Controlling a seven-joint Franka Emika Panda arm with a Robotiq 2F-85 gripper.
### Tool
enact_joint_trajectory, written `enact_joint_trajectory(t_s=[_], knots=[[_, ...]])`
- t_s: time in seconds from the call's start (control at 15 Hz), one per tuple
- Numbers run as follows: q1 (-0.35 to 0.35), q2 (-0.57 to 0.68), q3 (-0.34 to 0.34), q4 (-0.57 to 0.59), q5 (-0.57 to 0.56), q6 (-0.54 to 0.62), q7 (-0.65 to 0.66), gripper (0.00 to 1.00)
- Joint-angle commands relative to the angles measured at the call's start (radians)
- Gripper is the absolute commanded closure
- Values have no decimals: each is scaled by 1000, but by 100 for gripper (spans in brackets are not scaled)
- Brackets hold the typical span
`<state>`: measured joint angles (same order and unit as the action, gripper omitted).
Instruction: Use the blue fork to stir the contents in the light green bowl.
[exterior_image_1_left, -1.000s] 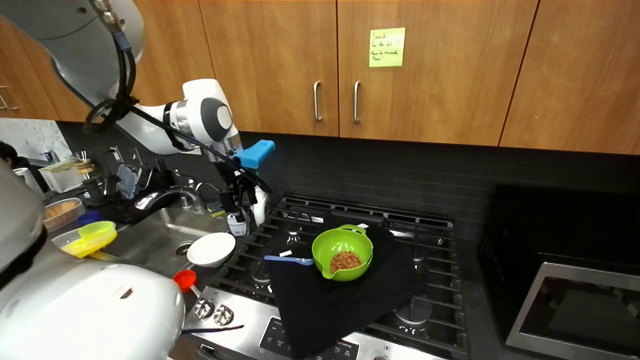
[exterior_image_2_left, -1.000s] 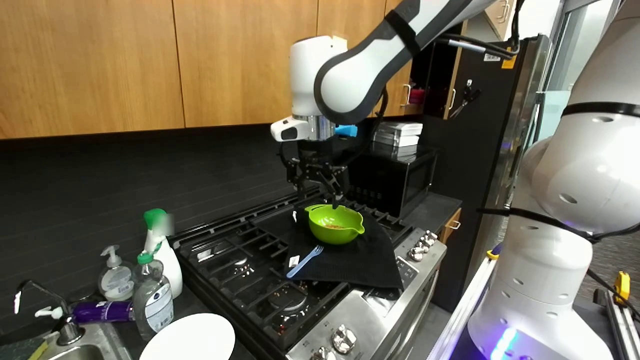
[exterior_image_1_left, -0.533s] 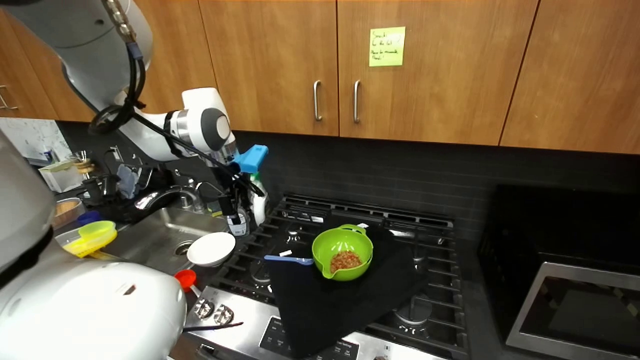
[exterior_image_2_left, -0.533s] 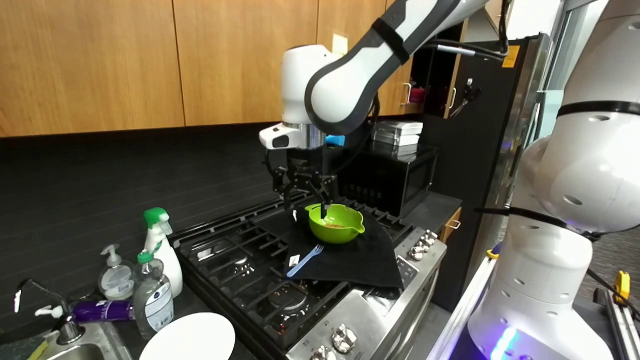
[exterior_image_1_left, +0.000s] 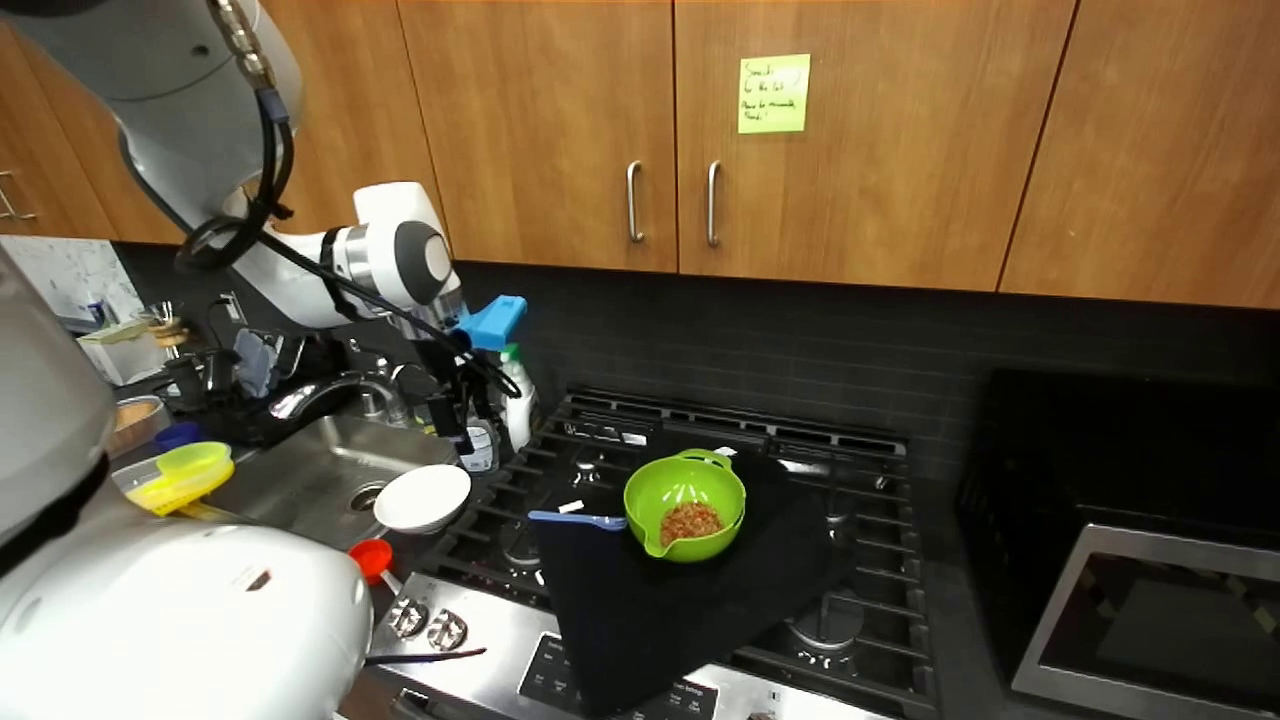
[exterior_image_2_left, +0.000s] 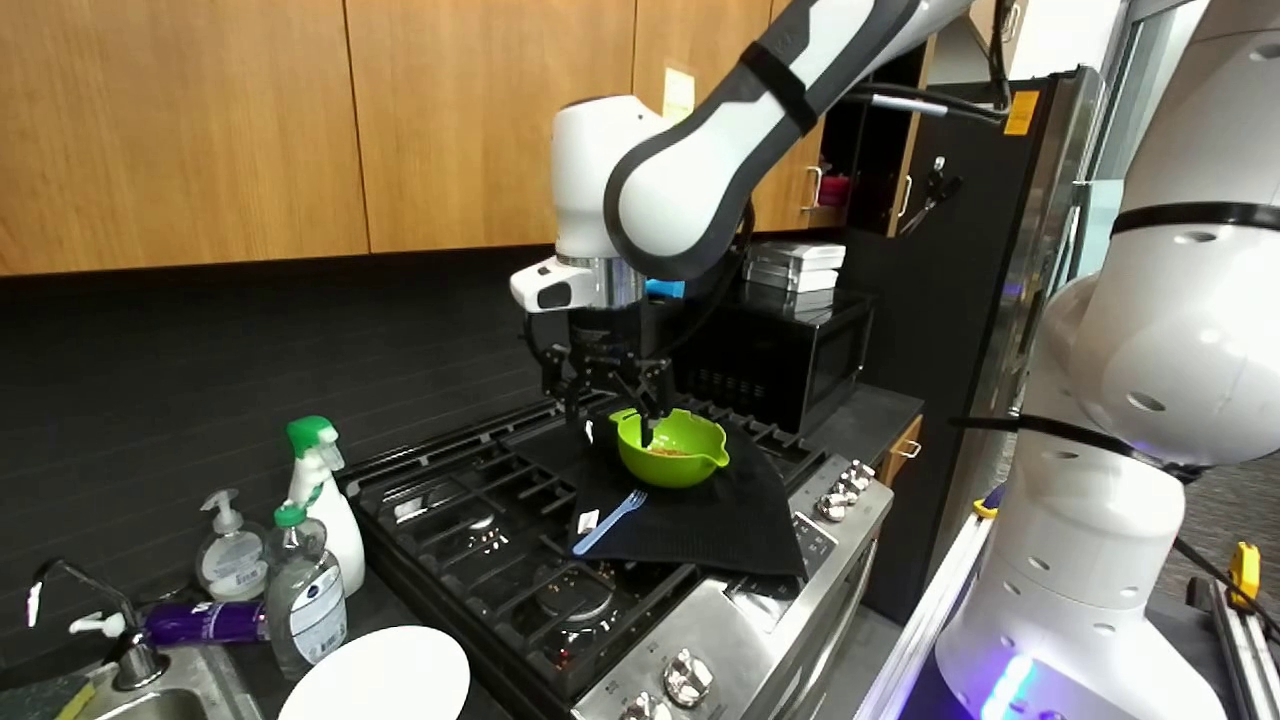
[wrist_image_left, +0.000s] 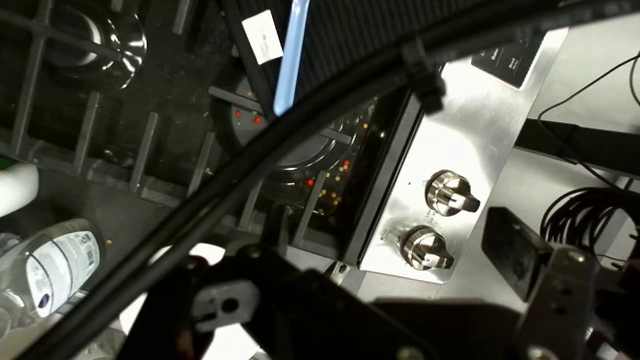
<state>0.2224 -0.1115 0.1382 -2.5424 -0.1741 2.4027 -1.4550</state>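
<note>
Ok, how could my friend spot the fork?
Find the stove, then the black cloth spread over part of it. Near the light green bowl lies the fork: thin and light blue, with prongs, unlike that round bowl or the small white tag beside it.

Robotiq gripper (exterior_image_2_left: 609, 425) on the Panda arm (exterior_image_2_left: 725, 150) hangs lower than a second ago — shifted slightly toward the steel sink (exterior_image_1_left: 315, 480).

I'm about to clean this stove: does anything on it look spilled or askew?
Yes. In the wrist view, red and yellow specks lie on and around a burner, like spilled crumbs, though too small to identify. A black cloth also lies askew, one corner covering part of the control panel.
</note>
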Motion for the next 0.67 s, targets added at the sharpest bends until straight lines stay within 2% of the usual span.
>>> enact_joint_trajectory(t_s=[0.0,0.4,0.6], knots=[[7,75,44,22,-57,-5,100,0],[18,232,84,61,-300,-18,363,0],[26,304,83,82,-370,-9,417,0]])
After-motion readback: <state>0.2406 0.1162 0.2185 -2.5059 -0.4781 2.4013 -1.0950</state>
